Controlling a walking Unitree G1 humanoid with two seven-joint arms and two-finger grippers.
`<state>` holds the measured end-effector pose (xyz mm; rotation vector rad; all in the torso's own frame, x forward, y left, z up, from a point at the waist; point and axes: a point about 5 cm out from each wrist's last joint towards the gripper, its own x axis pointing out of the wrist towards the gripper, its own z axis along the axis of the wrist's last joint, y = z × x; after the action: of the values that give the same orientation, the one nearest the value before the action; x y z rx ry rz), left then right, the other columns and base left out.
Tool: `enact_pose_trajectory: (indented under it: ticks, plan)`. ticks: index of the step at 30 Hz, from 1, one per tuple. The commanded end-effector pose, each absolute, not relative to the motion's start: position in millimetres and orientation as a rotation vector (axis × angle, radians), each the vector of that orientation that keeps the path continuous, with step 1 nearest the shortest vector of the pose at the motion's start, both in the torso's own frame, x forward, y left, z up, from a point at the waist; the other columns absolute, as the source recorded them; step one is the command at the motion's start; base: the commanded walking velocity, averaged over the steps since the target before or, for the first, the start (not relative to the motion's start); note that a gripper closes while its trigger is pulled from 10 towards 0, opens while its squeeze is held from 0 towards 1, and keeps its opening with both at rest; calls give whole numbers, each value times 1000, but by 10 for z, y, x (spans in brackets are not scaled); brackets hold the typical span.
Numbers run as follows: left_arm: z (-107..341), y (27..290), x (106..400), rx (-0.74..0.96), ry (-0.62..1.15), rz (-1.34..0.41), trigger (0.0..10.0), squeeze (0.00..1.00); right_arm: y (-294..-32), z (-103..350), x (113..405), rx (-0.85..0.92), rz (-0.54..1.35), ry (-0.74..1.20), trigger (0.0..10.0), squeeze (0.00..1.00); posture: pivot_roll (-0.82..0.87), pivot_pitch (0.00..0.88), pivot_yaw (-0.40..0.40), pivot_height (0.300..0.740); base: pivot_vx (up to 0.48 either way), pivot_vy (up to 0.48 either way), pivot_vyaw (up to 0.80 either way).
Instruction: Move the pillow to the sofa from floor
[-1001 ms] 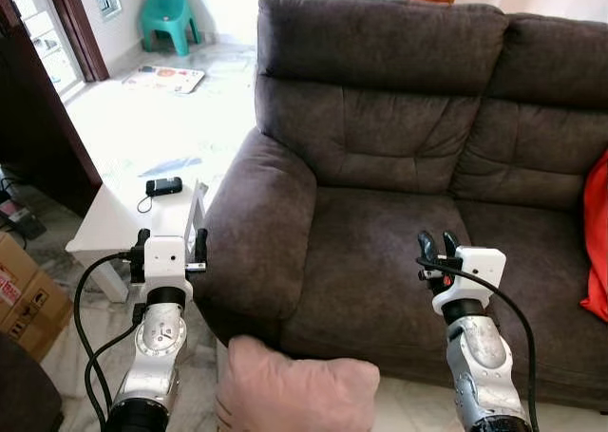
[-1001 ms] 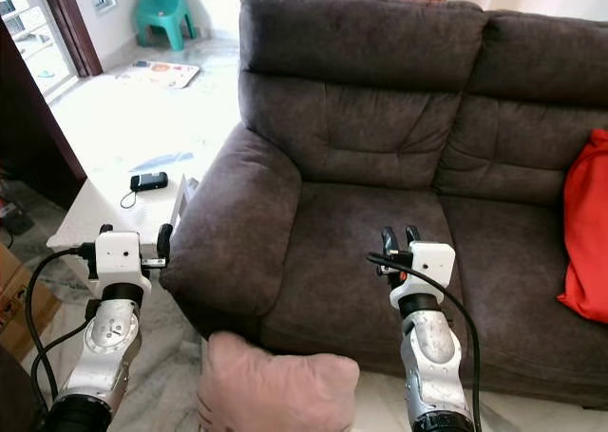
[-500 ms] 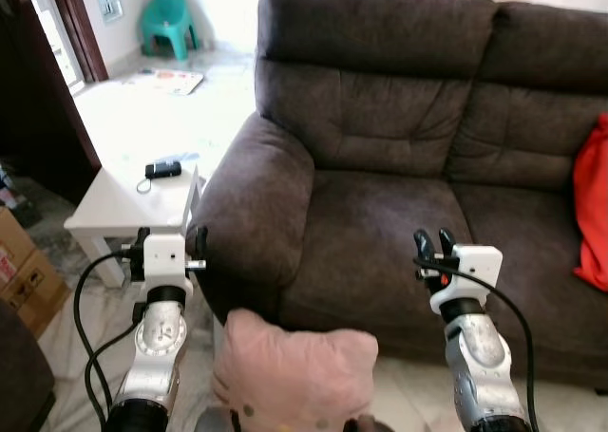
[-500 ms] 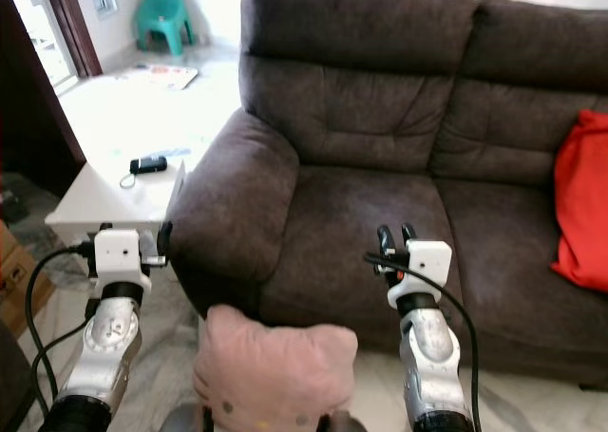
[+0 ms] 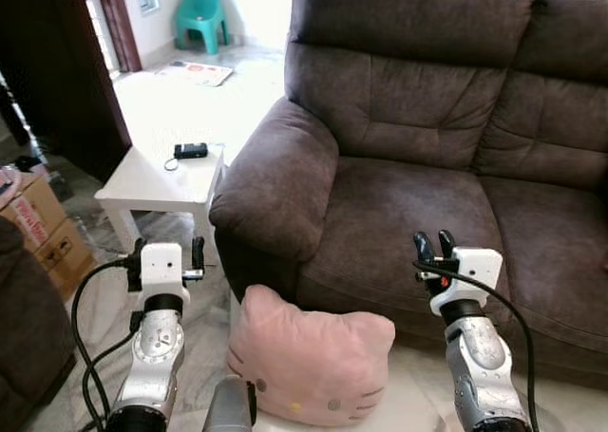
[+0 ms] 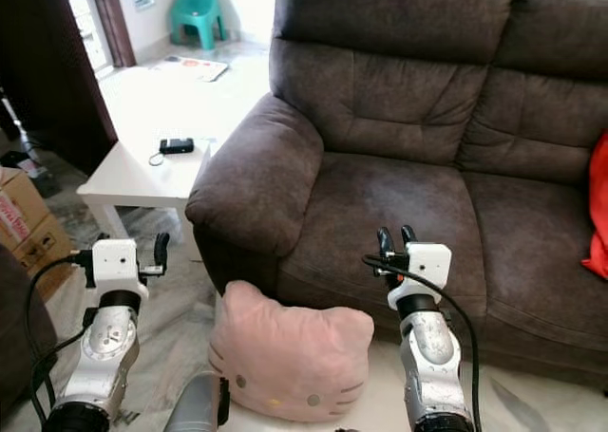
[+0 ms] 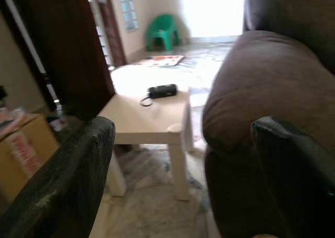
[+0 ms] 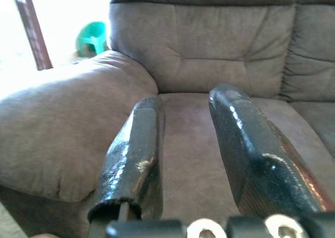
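Right now the pink cat-face pillow [image 5: 312, 358] lies on the floor [image 5: 195, 347], propped against the foot of the brown sofa [image 5: 399, 214] just below its armrest, with its long axis running side to side across the robot's front. It sits low and between the two arms, beneath both of them. The left hand [image 5: 162, 255] hovers over the floor beside the armrest, its fingers spread wide and holding nothing; the white side table [image 5: 157, 180] with a small black device [image 5: 191, 150] stands beyond it. The right hand [image 5: 432, 245] is raised in front of the seat cushion, its fingers only a little apart and likewise empty. Neither hand touches the pillow. Judging by the layout, both hands are near its ends, so a two-sided grasp along that long axis looks natural, each hand dropping down and inward before the lift onto the seat.
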<state>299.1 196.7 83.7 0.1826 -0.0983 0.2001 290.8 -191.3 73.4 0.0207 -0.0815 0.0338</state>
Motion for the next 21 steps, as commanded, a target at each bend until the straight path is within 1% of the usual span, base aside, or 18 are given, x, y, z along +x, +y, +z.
enact_pose_trajectory:
  ticks: [1, 7, 15, 16, 21]
  plan:
    - [871, 1930, 3028, 171, -99, 186, 10000, 0, -1932, 783, 2933, 18, 31, -97, 10000, 0, 53, 0, -64, 641, 0, 0, 0]
    - [839, 1871, 3031, 153, -86, 134, 10000, 0, -1935, 786, 2936, 26, 24, -99, 10000, 0, 51, 0, -61, 641, 0, 0, 0]
    - [836, 1849, 3027, 154, -84, 122, 10000, 0, -1893, 788, 2934, 40, 33, -101, 10000, 0, 47, 0, -58, 641, 0, 0, 0]
    - [841, 1850, 3027, 156, -87, 123, 10000, 0, -1885, 779, 2932, 39, 37, -98, 10000, 0, 47, 0, -59, 628, 0, 0, 0]
    - [845, 1853, 3026, 156, -90, 121, 10000, 0, -1883, 784, 2937, 35, 39, -100, 10000, 0, 45, 0, -56, 607, 0, 0, 0]
